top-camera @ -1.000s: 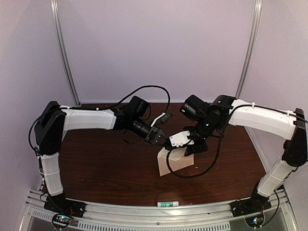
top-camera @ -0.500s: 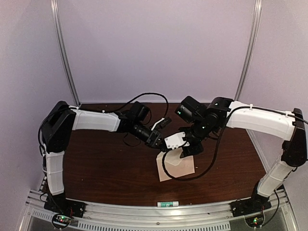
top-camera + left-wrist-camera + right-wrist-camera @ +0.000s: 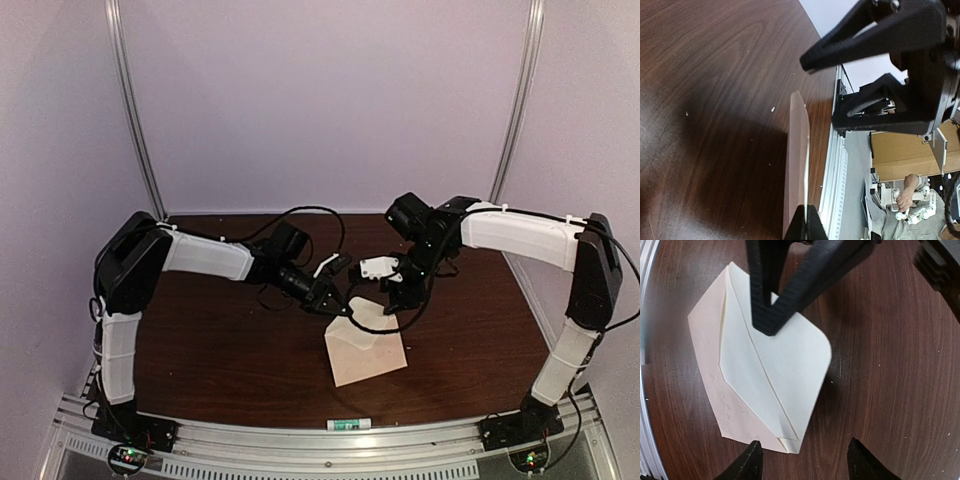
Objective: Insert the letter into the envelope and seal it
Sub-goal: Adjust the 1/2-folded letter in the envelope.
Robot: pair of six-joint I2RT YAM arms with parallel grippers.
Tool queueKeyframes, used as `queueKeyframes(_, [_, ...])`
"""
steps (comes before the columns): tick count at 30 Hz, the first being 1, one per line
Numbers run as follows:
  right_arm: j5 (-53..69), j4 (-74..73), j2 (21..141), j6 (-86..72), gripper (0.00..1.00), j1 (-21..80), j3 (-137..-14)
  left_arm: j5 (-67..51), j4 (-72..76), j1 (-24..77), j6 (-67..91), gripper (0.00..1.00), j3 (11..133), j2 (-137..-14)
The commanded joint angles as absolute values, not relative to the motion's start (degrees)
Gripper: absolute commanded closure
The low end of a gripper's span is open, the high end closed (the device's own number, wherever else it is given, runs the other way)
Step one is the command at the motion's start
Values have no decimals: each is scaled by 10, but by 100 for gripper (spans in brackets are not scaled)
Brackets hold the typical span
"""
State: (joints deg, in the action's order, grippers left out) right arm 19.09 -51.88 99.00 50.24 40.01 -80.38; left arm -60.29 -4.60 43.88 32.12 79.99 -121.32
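The cream-tan paper envelope [image 3: 368,352] with the pointed flap is held above the dark brown wooden desk [image 3: 220,350], near its middle and toward the front rail, between the two arms. From the right wrist camera the envelope [image 3: 715,375] shows a tan body underneath and a paler cream layer on top. A long diagonal crease crosses the pale layer, which ends in a rounded tip pointing away from the body. The envelope is unsealed. I cannot tell from these views whether the pale cream letter sheet is inside.

The left gripper [image 3: 328,303] is closed. In its own camera its fingertips [image 3: 806,227] pinch the thin edge of the envelope [image 3: 796,165], which is seen edge-on and lifted slightly off the wood.

The right gripper [image 3: 805,462] hangs just above the envelope, its jaws spread apart and holding nothing.
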Motion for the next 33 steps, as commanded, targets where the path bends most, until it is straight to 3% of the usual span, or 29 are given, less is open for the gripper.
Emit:
queueKeyframes(1, [290, -541, 1016, 483, 42, 365, -834, -617, -8, 439, 328, 100, 794, -1221])
queueKeyframes(13, [332, -529, 959, 473, 48, 361, -797, -621, -4, 439, 339, 100, 795, -1221])
queueKeyframes(33, [282, -487, 985, 465, 52, 373, -751, -638, 21, 439, 346, 100, 791, -1207])
